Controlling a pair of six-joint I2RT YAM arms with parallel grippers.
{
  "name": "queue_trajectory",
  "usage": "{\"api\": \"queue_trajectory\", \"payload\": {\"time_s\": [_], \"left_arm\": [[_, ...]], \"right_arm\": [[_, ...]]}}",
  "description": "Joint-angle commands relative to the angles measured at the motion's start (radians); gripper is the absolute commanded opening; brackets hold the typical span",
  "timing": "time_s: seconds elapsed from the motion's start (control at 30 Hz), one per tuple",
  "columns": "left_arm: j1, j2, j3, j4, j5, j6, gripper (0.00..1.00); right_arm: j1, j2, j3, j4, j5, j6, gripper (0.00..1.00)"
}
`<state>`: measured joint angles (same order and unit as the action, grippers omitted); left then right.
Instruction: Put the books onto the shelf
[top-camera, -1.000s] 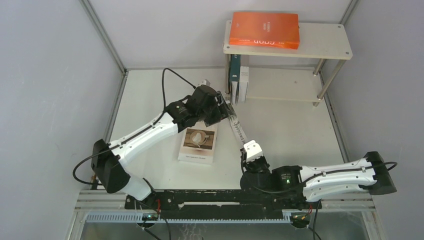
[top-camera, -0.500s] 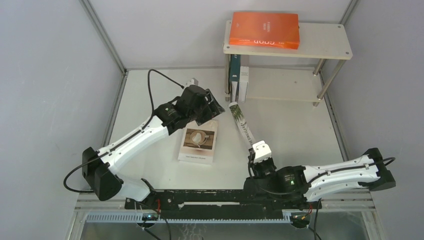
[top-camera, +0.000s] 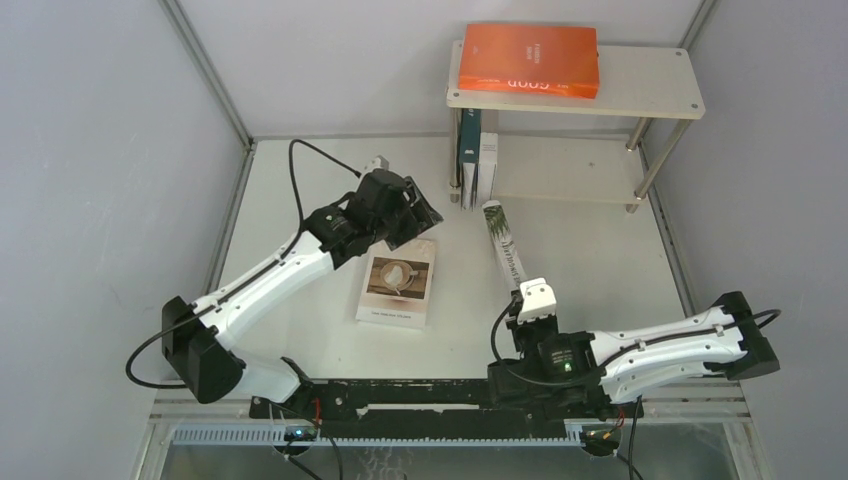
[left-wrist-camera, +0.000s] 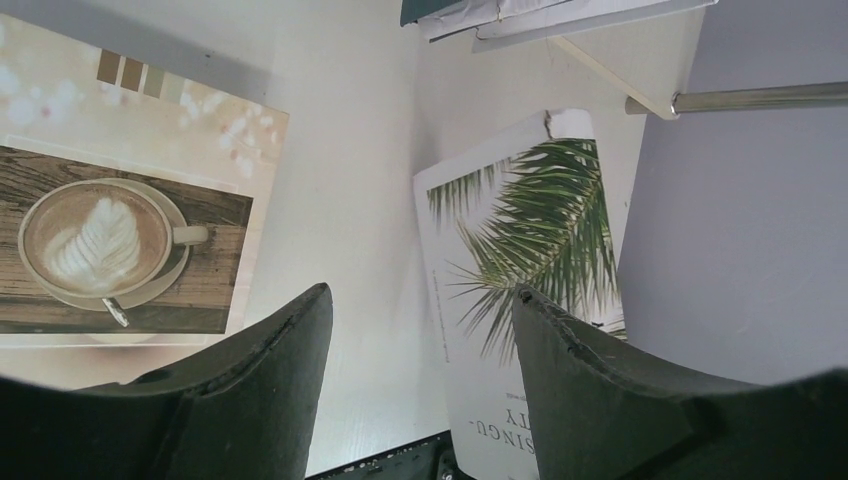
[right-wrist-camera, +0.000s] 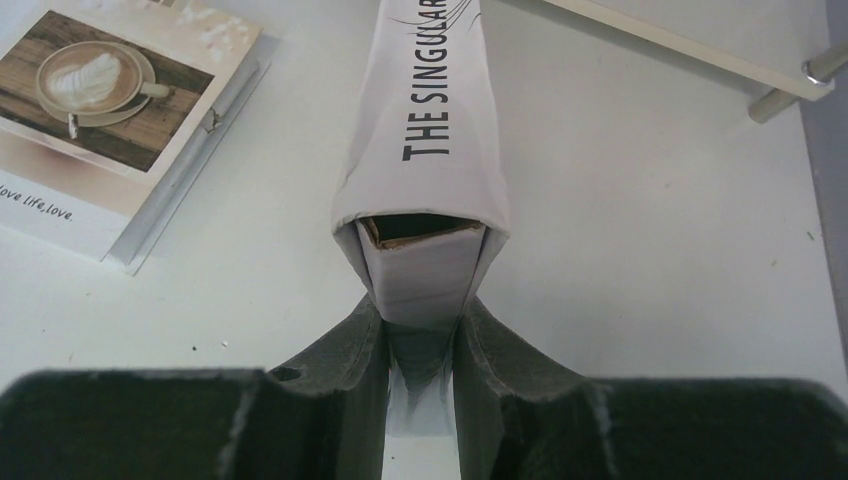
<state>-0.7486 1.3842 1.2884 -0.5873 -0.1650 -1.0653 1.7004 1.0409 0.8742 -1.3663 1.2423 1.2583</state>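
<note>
Books are spread over shelf and table. On the shelf (top-camera: 650, 88), at the far right of the table (top-camera: 590, 260), the orange book (top-camera: 528, 60) lies flat on the left half of the upper board. The teal book (top-camera: 466, 150) and the grey-white book (top-camera: 487, 160) stand upright side by side at the left end of the lower board. The coffee-cup book (top-camera: 397, 283) lies flat, cover up, on the table near the middle, well apart from the shelf. The right gripper (right-wrist-camera: 420, 310) is clamped on the near end of the palm-leaf book (right-wrist-camera: 430, 100), which is held on edge with its spine upward and points away toward the lower board. Its far end is just short of that board, a little right of the two upright books. Whether its lower edge touches the table cannot be told. The left gripper (left-wrist-camera: 420, 300) hangs over the far right corner of the coffee-cup book, its fingers apart and nothing between them
</note>
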Motion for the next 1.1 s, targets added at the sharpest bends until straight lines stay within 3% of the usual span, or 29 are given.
{"api": "queue_trajectory", "payload": {"time_s": [0.0,0.53,0.87,1.07], "left_arm": [[0.020,-0.041,-0.033,0.020,-0.006,0.013,0.71],[0.068,-0.036,-0.041,0.026,0.032,0.046,0.71],[0.083,-0.017,-0.033,0.039,0.052,0.052,0.71],[0.084,0.006,-0.026,0.052,0.061,0.048,0.71]], "right_arm": [[0.015,0.027,0.068,-0.211,0.084,0.260,0.26],[-0.042,0.027,0.135,-0.240,0.145,0.249,0.25],[-0.132,-0.049,0.162,-0.218,0.180,0.148,0.24],[-0.193,-0.087,0.161,-0.068,0.198,-0.036,0.24]]}}
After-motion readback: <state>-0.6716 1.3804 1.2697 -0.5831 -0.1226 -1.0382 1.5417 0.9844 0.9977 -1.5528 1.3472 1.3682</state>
